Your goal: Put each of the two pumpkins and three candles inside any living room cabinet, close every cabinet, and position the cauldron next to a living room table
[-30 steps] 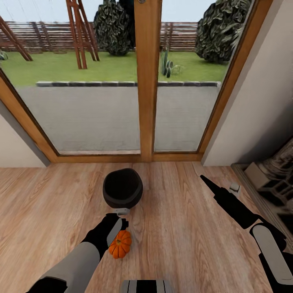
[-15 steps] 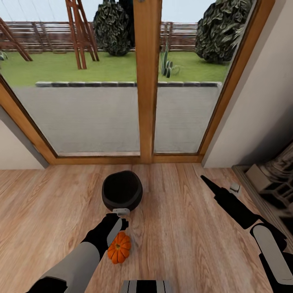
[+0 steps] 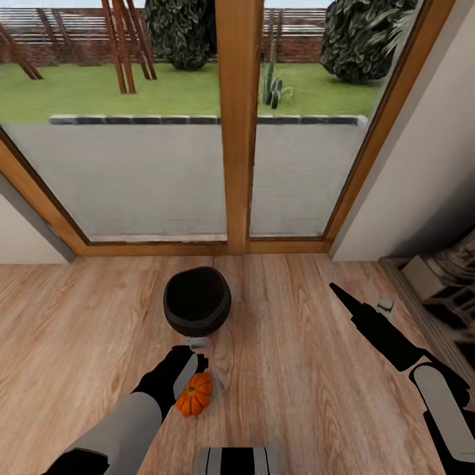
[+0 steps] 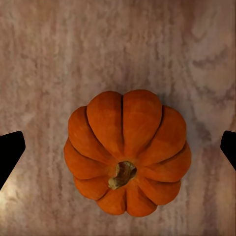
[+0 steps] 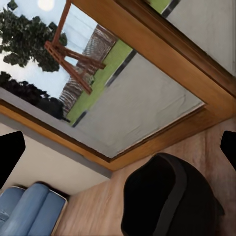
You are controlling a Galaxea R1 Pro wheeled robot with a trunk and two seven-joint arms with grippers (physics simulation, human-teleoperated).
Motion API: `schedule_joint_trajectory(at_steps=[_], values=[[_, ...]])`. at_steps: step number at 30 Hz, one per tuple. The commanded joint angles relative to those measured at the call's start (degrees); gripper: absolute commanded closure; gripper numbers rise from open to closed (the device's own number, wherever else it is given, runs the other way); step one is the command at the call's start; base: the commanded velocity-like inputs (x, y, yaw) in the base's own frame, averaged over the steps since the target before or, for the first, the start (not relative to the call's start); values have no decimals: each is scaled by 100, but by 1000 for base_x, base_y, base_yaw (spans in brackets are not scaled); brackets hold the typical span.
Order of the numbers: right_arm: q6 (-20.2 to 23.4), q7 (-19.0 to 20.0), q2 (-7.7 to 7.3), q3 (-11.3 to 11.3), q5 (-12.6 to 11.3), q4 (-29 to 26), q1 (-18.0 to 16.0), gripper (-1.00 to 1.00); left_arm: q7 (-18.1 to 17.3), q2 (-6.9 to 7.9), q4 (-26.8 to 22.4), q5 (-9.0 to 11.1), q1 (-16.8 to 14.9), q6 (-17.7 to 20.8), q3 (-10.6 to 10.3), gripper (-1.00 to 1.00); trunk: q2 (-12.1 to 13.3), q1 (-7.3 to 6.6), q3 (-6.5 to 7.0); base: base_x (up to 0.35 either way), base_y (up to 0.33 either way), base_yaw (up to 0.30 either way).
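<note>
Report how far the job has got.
Nothing looks finished. One pumpkin lies on the wood floor by the glass door, and the left hand hovers over it, open, fingers on either side, not yet gripping. The cauldron stands just beyond, with no table beside it. The right hand is open and empty. Left: storing pumpkins and candles, closing cabinets, moving the cauldron.

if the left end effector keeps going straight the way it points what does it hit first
Most likely the pumpkin: it sits on the wood floor between the open fingers of the left end effector, directly below it, though the gap is hard to judge.
</note>
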Motion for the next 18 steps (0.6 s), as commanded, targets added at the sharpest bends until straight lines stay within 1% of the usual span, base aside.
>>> schedule_joint_trajectory(at_steps=[1, 18], values=[[49, 1, -1, -7, -49, -1, -2, -100, 52, 0, -10, 59, -2, 15, -19, -100, -3, 1, -27, 0, 0, 0], [49, 1, -2, -15, -49, -1, -2, -100, 52, 0, -29, 59, -2, 7, -19, -100, -26, 45, -404, 0, 0, 0]])
